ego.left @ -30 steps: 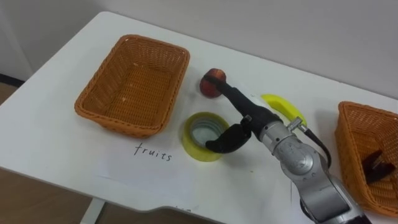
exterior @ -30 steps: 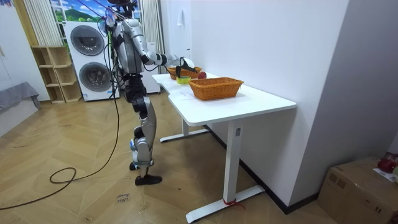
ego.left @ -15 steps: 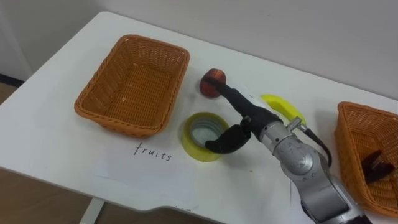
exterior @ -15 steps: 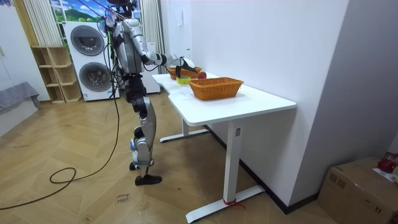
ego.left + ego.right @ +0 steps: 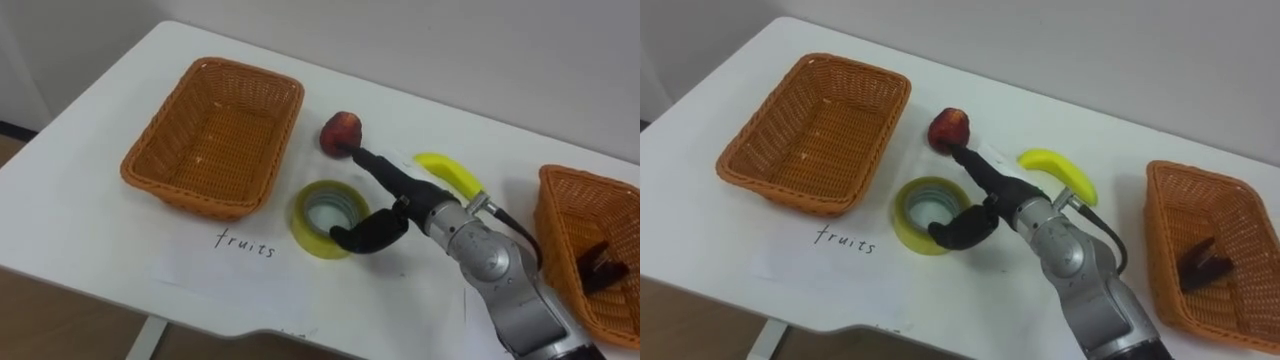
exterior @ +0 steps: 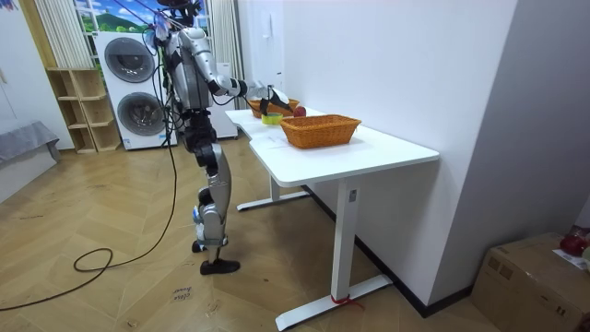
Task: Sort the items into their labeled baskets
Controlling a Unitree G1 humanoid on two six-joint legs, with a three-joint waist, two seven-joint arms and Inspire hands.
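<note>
A red apple [image 5: 341,131] lies on the white table [image 5: 90,220] just right of the empty wicker fruit basket [image 5: 190,205]. My right hand [image 5: 400,190] reaches in from the lower right, open, with its straight fingers [image 5: 372,163] touching the apple's near right side. Its thumb hangs over the right edge of a yellow tape roll [image 5: 318,240] that lies flat in front of the apple. A yellow banana [image 5: 447,172] lies just behind the hand. In the room view I stand at the table's long side with the right arm stretched over it [image 6: 249,89].
A second wicker basket [image 5: 548,215] stands at the right edge with a dark object [image 5: 598,268] inside. A sheet of paper with a handwritten label [image 5: 246,245] lies before the fruit basket. The table's front edge runs close below it.
My right hand has drawn back a little toward the right and lower, so its fingertips rest at the apple's side instead of over it. More of the banana shows.
</note>
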